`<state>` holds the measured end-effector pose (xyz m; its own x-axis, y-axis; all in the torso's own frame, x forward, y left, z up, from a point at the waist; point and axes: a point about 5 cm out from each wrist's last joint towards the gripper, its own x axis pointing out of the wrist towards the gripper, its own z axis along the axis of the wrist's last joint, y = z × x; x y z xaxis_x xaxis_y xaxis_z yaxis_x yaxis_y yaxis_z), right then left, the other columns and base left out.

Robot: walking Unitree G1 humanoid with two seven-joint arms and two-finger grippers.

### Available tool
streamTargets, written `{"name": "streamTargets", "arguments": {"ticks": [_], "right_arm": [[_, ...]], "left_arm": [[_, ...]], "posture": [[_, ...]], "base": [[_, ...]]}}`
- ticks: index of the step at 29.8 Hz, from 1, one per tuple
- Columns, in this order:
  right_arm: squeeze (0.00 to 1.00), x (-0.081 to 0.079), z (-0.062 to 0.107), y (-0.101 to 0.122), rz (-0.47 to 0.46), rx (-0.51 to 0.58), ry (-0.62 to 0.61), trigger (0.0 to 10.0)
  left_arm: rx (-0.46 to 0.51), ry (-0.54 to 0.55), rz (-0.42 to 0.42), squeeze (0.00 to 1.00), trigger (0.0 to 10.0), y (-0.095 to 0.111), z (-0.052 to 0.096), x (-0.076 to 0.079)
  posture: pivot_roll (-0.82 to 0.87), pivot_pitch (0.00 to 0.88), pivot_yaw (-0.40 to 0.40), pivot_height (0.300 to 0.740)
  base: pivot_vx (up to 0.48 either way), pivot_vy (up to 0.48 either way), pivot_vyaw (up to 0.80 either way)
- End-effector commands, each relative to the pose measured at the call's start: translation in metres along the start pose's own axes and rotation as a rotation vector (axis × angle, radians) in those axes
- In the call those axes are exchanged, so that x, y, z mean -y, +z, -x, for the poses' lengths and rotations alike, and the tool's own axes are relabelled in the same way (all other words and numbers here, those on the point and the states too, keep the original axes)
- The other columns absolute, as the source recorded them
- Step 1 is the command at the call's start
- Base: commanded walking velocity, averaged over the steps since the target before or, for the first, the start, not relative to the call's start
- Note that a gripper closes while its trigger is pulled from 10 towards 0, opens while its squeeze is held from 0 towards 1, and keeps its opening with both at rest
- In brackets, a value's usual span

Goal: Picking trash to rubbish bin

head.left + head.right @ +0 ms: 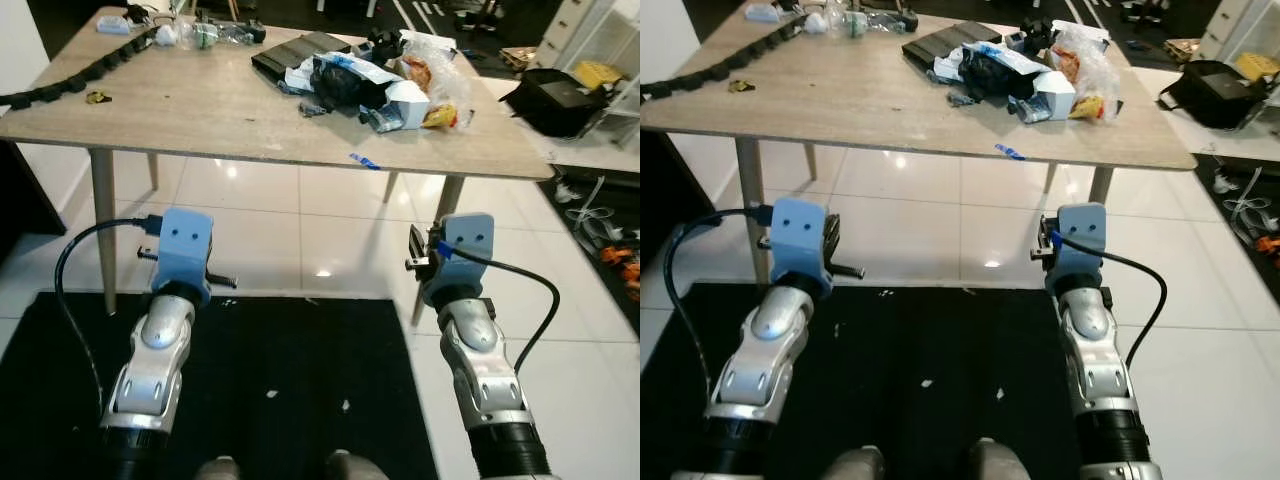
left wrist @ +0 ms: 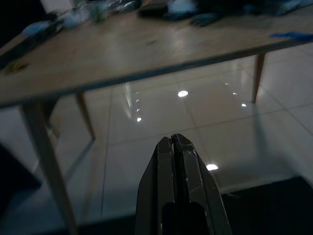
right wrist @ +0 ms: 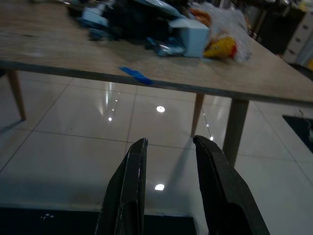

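A pile of trash (image 1: 375, 85) lies at the far right of the wooden table (image 1: 200, 115): a black bag (image 1: 340, 85), a white box (image 1: 408, 100) and a clear plastic bag (image 1: 445, 85) with yellow packets. One small blue wrapper (image 1: 364, 160) rests alone near the table's front edge. Both arms are raised in front of me, higher than the table top and short of it. My left gripper (image 2: 172, 140) is shut with nothing in it. My right gripper (image 3: 168, 142) is open and empty, pointing level toward the blue wrapper (image 3: 136, 76).
A black cable chain (image 1: 80, 72) curves along the table's left side, with plastic bottles (image 1: 200, 35) at the back. A black mat (image 1: 300, 380) covers the floor under me, white tiles beyond. A black bag (image 1: 555, 100) and clutter lie on the floor at right.
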<state>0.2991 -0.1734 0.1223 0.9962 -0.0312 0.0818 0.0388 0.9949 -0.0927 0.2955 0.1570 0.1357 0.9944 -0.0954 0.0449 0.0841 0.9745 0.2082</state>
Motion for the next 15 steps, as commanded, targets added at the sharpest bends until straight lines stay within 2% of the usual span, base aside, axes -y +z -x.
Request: {"name": "streamTargets", "arguments": {"ticks": [1,9,15], "right_arm": [[0.0,0.0012,0.0,0.0002,-0.017,0.016,-0.028,10.0],[0.0,0.0045,-0.0002,0.0004,-0.03,0.03,-0.074,10.0],[0.0,0.009,-0.0027,0.0043,-0.018,0.048,-0.079,10.0]], "left_arm": [[-0.014,-0.025,-0.02,0.0,10.0,-0.0002,-0.0038,-0.0023],[-0.003,-0.045,-0.034,0.0,10.0,0.0052,-0.0121,-0.0063],[-0.006,-0.046,-0.021,0.0,10.0,0.0041,-0.0124,-0.0016]], "posture": [[0.07,0.036,-0.005,0.74],[0.07,0.039,0.016,0.74],[0.06,0.046,0.007,0.74]], "base": [[0.296,0.0,0.0],[0.296,0.0,0.0],[0.296,0.0,0.0]]}}
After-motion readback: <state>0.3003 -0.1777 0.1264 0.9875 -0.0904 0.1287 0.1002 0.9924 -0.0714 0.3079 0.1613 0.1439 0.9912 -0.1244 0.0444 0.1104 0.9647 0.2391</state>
